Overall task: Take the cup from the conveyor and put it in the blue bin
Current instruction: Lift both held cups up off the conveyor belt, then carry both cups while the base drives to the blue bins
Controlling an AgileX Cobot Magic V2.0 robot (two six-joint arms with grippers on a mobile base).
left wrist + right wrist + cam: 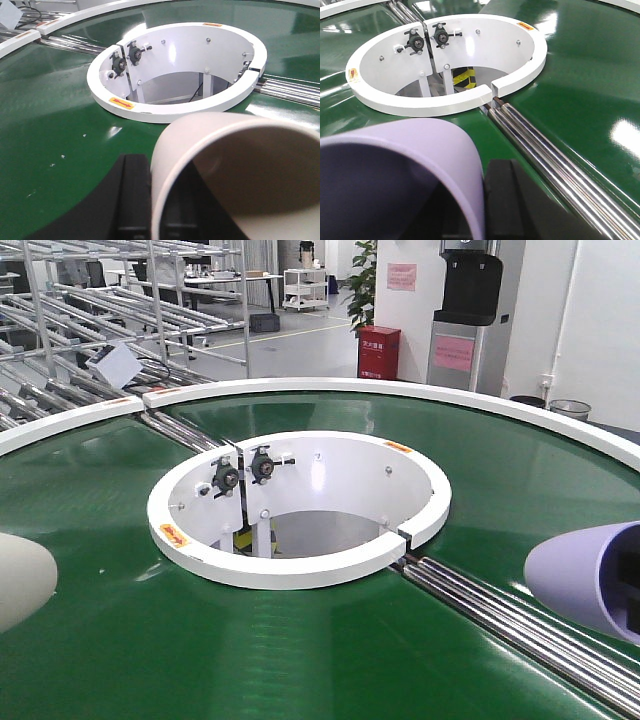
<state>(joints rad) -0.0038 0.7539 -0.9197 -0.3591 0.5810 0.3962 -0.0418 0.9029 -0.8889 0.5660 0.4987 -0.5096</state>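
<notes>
Two cups held over the conveyor [300, 660]: cream cup [22, 580] at nine o'clock pinched by left gripper [152, 200], lilac cup [575, 575] at three o'clock by right gripper [485, 210]. No blue bin in sight; possible slip from rim-only grip.

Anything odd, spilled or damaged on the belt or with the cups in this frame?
Nothing serious. The belt looks intact; only a few tiny white specks lie on it, seen from the left wrist. The cream cup in the left claw and the lilac cup in the right claw look whole, with nothing spilled.
</notes>
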